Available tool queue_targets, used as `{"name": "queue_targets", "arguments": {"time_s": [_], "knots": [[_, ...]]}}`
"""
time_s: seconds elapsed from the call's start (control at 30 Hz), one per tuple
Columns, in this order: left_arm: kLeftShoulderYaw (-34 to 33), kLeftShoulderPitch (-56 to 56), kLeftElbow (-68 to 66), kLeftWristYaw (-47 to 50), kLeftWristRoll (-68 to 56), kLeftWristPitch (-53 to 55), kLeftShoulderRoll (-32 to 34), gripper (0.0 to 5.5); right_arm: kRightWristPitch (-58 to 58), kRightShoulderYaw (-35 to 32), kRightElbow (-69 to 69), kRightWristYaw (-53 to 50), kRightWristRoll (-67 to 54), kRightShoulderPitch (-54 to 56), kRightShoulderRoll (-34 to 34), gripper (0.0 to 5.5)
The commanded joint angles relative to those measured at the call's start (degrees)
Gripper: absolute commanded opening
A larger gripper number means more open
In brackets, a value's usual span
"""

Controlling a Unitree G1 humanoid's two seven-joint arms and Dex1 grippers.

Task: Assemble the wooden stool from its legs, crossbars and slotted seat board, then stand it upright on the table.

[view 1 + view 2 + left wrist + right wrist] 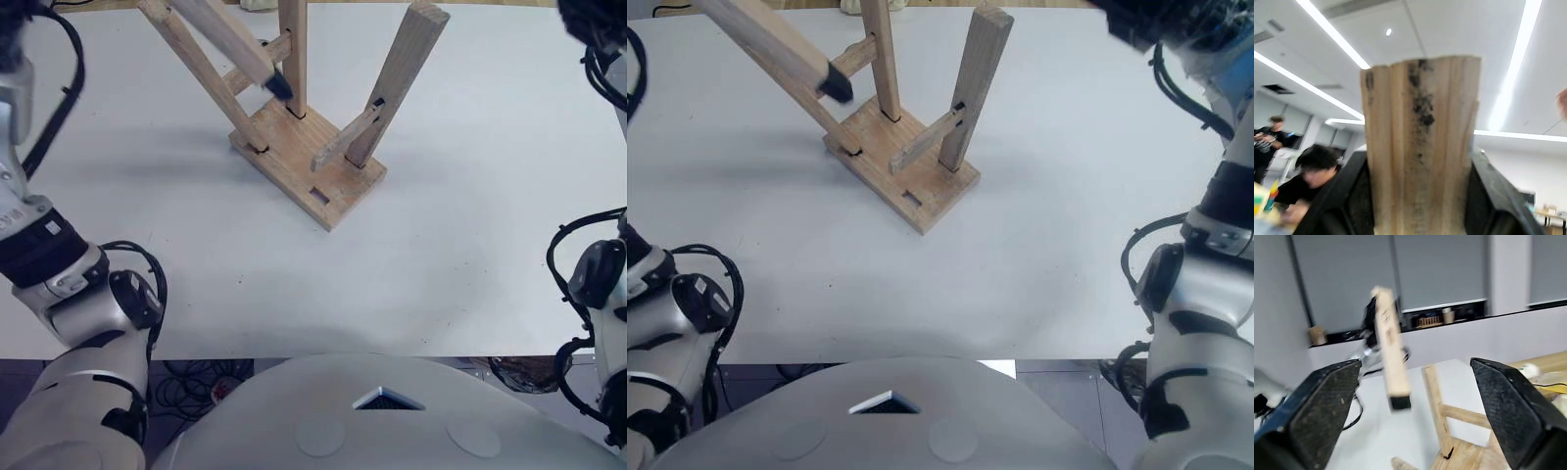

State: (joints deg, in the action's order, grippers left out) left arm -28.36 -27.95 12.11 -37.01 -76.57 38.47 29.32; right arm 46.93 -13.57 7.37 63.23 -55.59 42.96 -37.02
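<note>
The slotted seat board (338, 201) lies flat on the white table (441, 255). Three legs stand in it: a leaning one (191, 64), a middle one (294, 49) and a right one (400, 73). A crossbar (257, 61) joins the leaning and middle legs. Another crossbar (343, 142) juts from the right leg with its other end free. My left gripper (1418, 196) is shut on a fourth leg (235, 41), held slanted in the air above the stool, dark tip (279, 86) down. My right gripper (1415, 364) is open and holds nothing, off to the stool's right.
An unfilled slot (318, 194) shows at the seat board's near end. The table's front edge (294, 354) runs close to me, with bare surface between it and the stool. Cables (196, 382) hang below the edge.
</note>
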Motion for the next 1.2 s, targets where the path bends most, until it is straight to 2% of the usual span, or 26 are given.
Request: {"name": "queue_targets", "arguments": {"time_s": [0.03,0.23,0.33,0.43,0.53,0.73,0.9,1.07,1.2], "knots": [[4.96,6.97,3.37,-2.47,7.67,-2.70,-1.65,2.02,-6.98,-0.29,10.46,-4.38,6.68,6.35,1.68,4.10],[16.70,15.82,0.28,-6.23,25.61,-11.15,-5.63,2.01,-23.96,3.94,33.69,-14.69,23.54,10.96,8.64,4.10],[17.56,17.29,-2.87,-7.22,28.53,-13.85,-7.54,2.01,-26.32,4.90,36.39,-13.63,26.55,10.30,10.32,4.10],[18.18,18.36,-4.26,-8.22,30.64,-15.12,-7.52,2.01,-29.20,9.32,40.03,-14.32,33.27,9.03,11.02,4.10],[17.30,18.32,-3.04,-8.78,30.49,-14.25,-5.27,2.01,-37.62,17.77,42.45,-15.15,44.51,4.67,11.05,4.10],[16.11,18.41,1.08,-9.86,31.95,-12.58,1.17,2.01,-49.54,24.82,45.80,-18.49,56.41,-0.58,11.83,4.10],[16.77,18.57,0.23,-9.35,34.33,-14.08,1.07,2.01,-51.59,25.63,45.95,-19.91,58.47,-4.20,14.75,4.10],[18.60,17.87,-3.55,-8.39,37.45,-19.73,-4.90,2.01,-48.84,26.51,39.52,-17.59,57.73,-8.99,18.12,4.10],[19.53,18.12,-6.27,-8.72,39.36,-24.25,-8.70,2.01,-43.48,28.08,29.67,-12.32,56.70,-14.04,17.68,4.10]]}}
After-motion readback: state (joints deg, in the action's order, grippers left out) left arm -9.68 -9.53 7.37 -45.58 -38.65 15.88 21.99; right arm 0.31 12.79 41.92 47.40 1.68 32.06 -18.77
